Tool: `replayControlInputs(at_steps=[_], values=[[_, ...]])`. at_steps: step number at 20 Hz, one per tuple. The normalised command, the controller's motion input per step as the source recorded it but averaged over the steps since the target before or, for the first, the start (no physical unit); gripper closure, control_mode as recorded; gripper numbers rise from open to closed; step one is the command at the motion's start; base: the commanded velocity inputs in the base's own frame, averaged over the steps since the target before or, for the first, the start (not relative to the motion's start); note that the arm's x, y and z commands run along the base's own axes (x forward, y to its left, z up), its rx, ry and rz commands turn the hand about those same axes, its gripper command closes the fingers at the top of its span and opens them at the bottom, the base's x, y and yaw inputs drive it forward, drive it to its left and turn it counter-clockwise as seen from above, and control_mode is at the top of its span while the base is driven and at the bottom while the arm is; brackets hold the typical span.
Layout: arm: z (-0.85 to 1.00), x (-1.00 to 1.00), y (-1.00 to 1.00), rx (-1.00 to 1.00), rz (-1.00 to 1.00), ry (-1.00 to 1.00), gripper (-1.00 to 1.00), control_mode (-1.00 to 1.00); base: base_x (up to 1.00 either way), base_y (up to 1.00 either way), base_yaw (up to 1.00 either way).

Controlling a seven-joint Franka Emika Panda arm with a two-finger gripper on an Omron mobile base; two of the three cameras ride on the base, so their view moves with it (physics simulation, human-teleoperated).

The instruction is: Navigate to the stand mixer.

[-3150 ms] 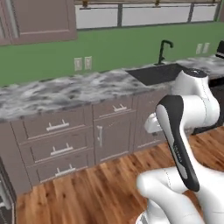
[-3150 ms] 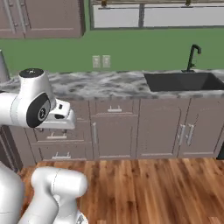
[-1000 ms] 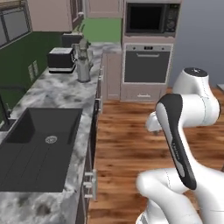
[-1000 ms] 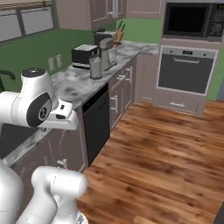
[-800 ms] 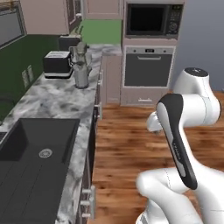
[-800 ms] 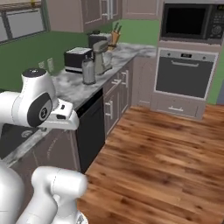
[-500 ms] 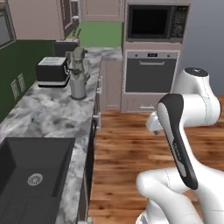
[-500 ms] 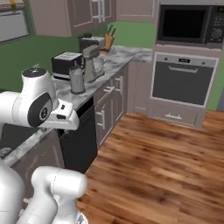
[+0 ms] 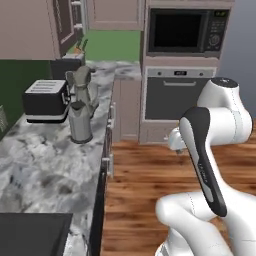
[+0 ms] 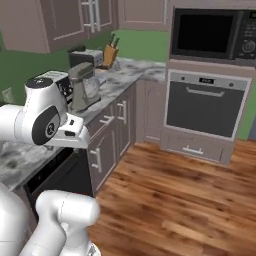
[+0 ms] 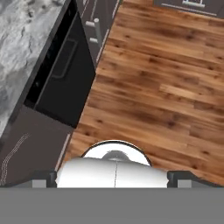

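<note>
I see the stand mixer [image 10: 83,86] on the marble counter [image 9: 35,165] ahead and left of my folded arm, its base half hidden behind the grey kettle [image 9: 80,121], black toaster [image 9: 46,100] beside it, and I cannot tell my gripper's state.

The countertop [image 9: 35,165] looks like mottled grey marble with a soft sheen. The floor [image 10: 200,200] is glossy brown wood planking. The stand mixer [image 10: 82,85] has a matt taupe body, its bowl [image 10: 91,88] shiny and silvery. The toaster [image 9: 46,101] is matt black, the oven [image 10: 206,110] door dark and glassy.
</note>
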Motion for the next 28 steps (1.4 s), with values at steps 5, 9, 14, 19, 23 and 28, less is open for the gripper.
replayControlInputs(at_steps=[5,9,14,19,23,28], values=[[0.0,0.0,0.0,0.0,0.0,0.0,-1.0,1.0,1.0,-0.32,0.0],[0.0,0.0,0.0,0.0,0.0,0.0,-1.0,1.0,1.0,-0.32,0.0],[0.0,0.0,0.0,0.0,0.0,0.0,-1.0,1.0,1.0,-0.3,0.0],[0.0,0.0,0.0,0.0,0.0,0.0,-1.0,1.0,1.0,-0.26,0.02],[0.0,0.0,0.0,0.0,0.0,0.0,-1.0,1.0,1.0,-0.48,0.42],[0.0,0.0,0.0,0.0,0.0,0.0,-1.0,1.0,0.84,-0.47,0.81]])
